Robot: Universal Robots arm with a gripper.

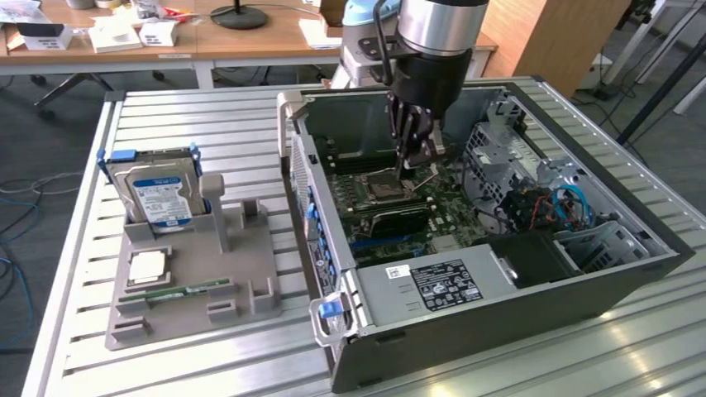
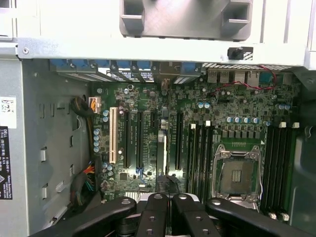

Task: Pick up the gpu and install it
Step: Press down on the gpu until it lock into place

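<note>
Gpu (image 1: 398, 219) standing on edge on the green board inside the computer box (image 1: 497, 339), near 7 o'clock from the gripper (image 1: 425, 161), fingers shut tight with nothing between them. Thin, stiff, light, easy to break; best held by the long top edge. Bottom edge hidden, so hard to tell if pushed fully into its slot.

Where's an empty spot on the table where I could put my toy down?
Bare table slats lie between the gray holder and the far edge, and at the near edge beside the computer case. Inside the case is crowded: the gripper, cables and motherboard.
</note>
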